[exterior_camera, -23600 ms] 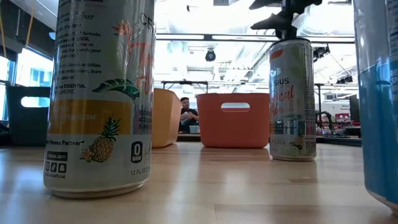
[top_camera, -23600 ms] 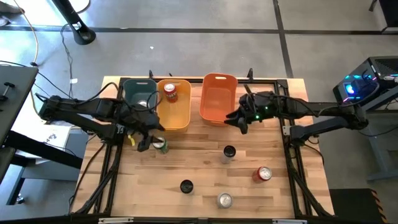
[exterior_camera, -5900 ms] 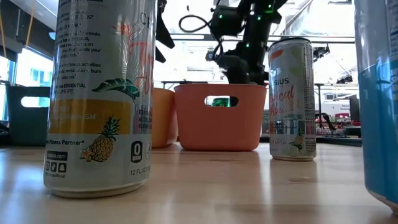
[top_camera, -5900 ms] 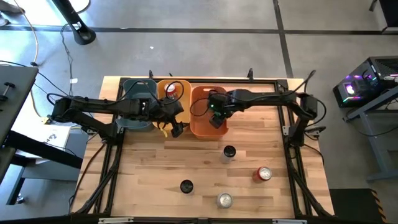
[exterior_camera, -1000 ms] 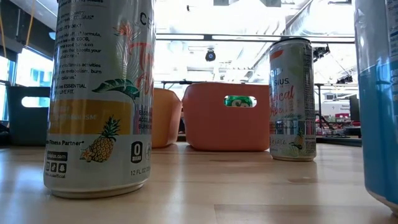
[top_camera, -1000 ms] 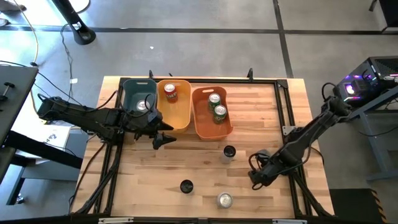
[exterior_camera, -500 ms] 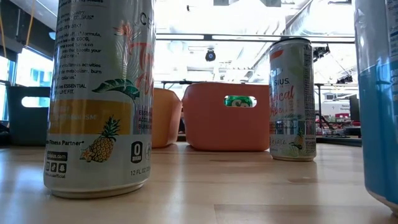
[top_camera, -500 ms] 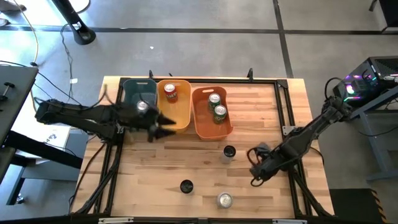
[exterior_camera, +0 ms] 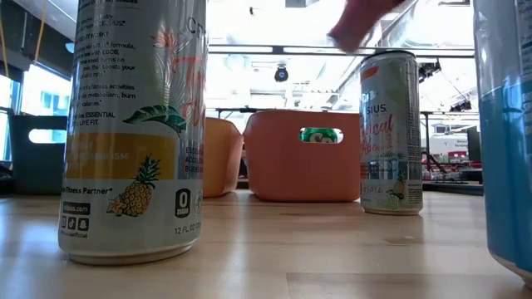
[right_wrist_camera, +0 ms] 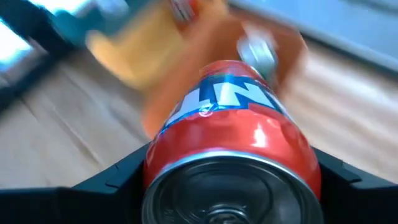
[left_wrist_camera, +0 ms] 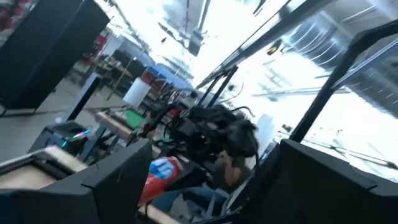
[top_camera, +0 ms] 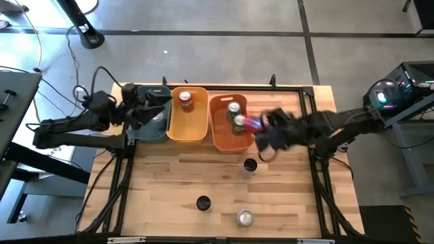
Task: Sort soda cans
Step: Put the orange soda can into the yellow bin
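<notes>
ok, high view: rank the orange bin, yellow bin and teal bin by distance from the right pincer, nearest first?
1. orange bin: right beside the right pincer, toward the left arm.
2. yellow bin: middle of the row.
3. teal bin: far end, under the left arm.

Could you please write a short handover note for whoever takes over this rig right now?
Right tool: shut on a red can, carried in the air beside the orange bin.
Left tool: open, holds nothing, over the teal bin.
Done: two green cans in the orange bin; one red can in the yellow bin.
Left: drop the carried can, probably with the other red one; then two white cans with black tops and a silver can on the table.
</notes>
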